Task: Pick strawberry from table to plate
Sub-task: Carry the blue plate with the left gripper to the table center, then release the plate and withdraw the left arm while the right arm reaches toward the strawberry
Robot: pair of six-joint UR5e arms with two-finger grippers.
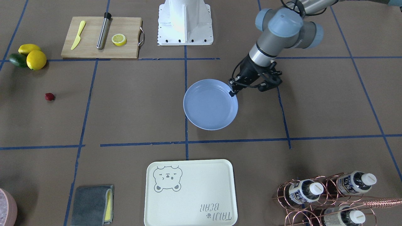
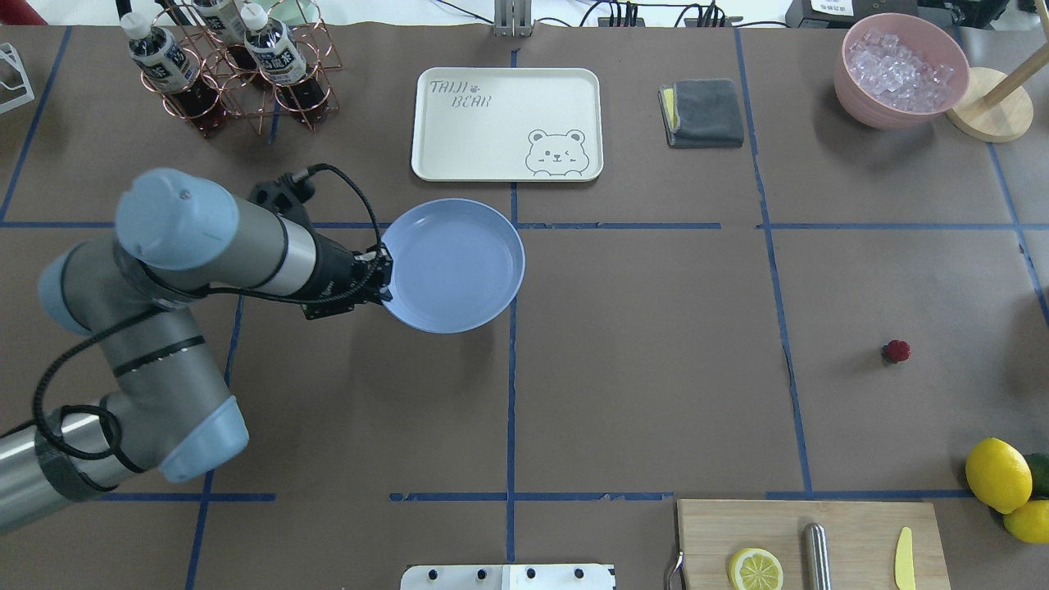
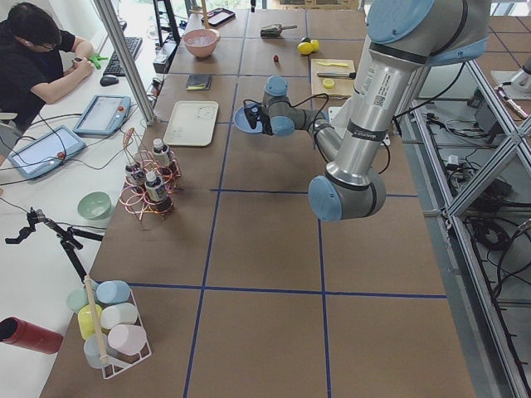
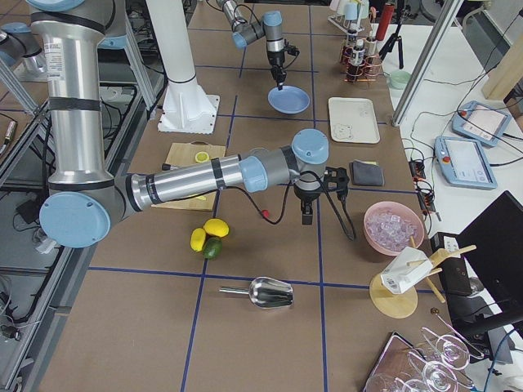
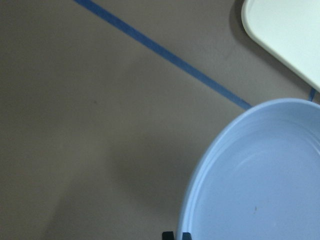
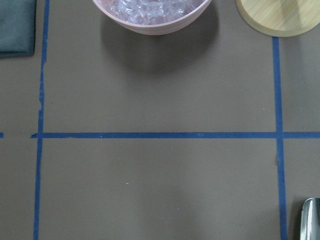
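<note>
The cream tray (image 1: 188,194) with a bear drawing lies nearest in the front view, on the brown counter (image 1: 132,106). Behind it is the light-blue plate (image 1: 209,108) — the left hand (image 1: 233,91) is closed on its rim, at the edge toward the arm. The strawberry (image 1: 49,96) lies on the counter, well apart from the plate, near the lemons (image 1: 36,59) but not touching them. The right hand (image 4: 306,216) shows only in the side view, pointing down over the counter near the strawberry — it is open.
</note>
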